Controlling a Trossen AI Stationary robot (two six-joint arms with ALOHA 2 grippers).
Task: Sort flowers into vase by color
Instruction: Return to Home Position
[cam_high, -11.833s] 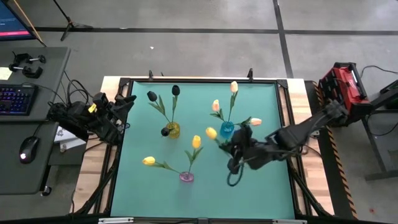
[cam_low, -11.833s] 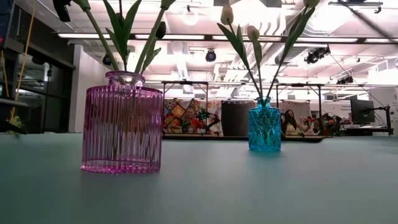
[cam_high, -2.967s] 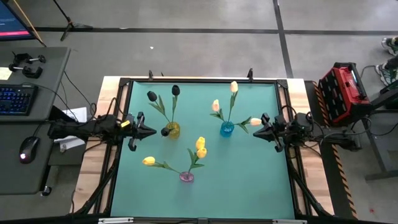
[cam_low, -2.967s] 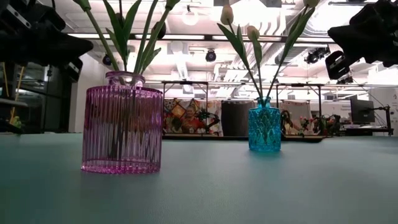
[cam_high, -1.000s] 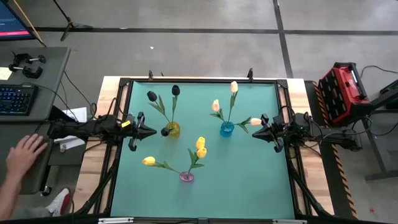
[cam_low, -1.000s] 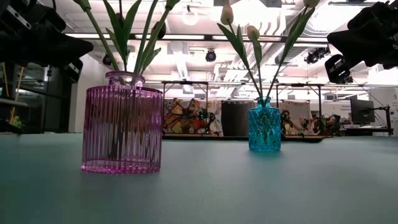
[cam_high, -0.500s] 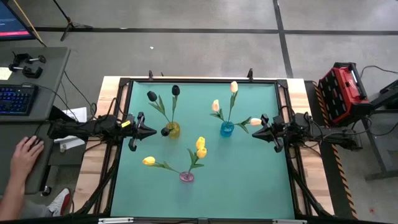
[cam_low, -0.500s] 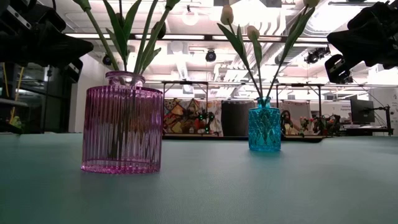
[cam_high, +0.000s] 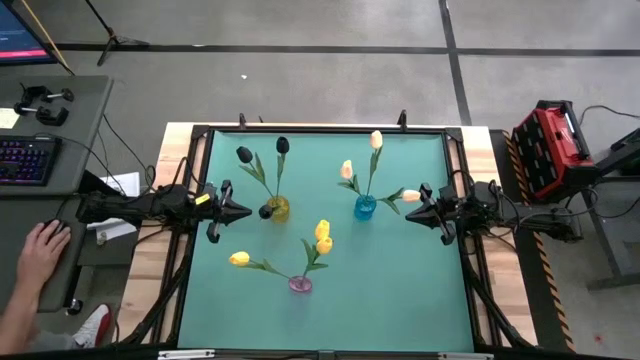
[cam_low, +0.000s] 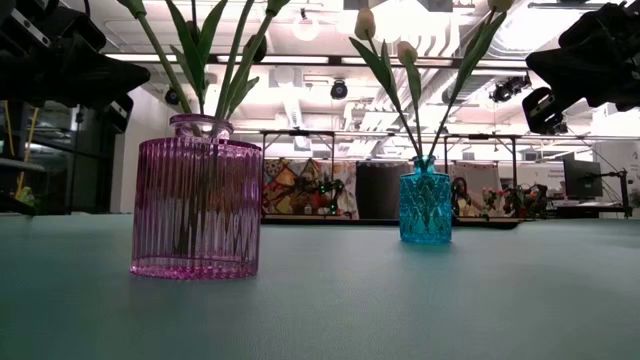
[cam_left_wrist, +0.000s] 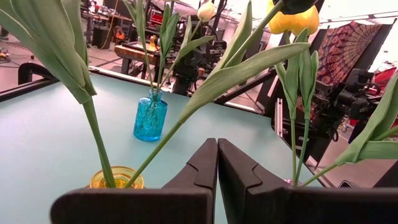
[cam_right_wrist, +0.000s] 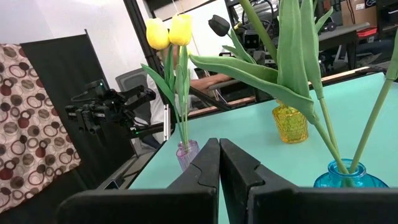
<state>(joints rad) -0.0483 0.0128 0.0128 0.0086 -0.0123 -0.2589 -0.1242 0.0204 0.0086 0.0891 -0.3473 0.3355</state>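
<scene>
On your teal tabletop (cam_high: 400, 290), every stem I can see stands in a vase. The sorting reads as done, and what is left is parking the arms cleanly. The left arm (cam_high: 130, 205) reaches in over the tabletop's left edge, held well above the surface, and the right arm (cam_high: 520, 218) mirrors it on the right edge, both pointing inward. To my eye that is home, or very close to it. If you make any last adjustment, pull each arm straight back along its own line and don't sweep sideways.

The left gripper (cam_high: 238, 211) points at the yellow vase (cam_high: 278, 209) and is near it. The right gripper (cam_high: 412, 211) points at the blue vase (cam_high: 365, 207) from a little farther off. The purple vase (cam_high: 299, 284) stands apart from the other two, well clear of both grippers.

The black tulips (cam_high: 244, 154) sit in the yellow vase, the yellow tulips (cam_high: 322, 231) in the purple, and the cream-peach tulips (cam_high: 376, 139) in the blue. Watch two low heads: a black bud (cam_high: 265, 212) hangs just beside the left gripper's tip, and a peach bud (cam_high: 411, 196) leans out near the right gripper's tip. I judge those would snag first.

Both wrist views show each gripper's fingers pressed together with nothing between them. Leave them so.
</scene>
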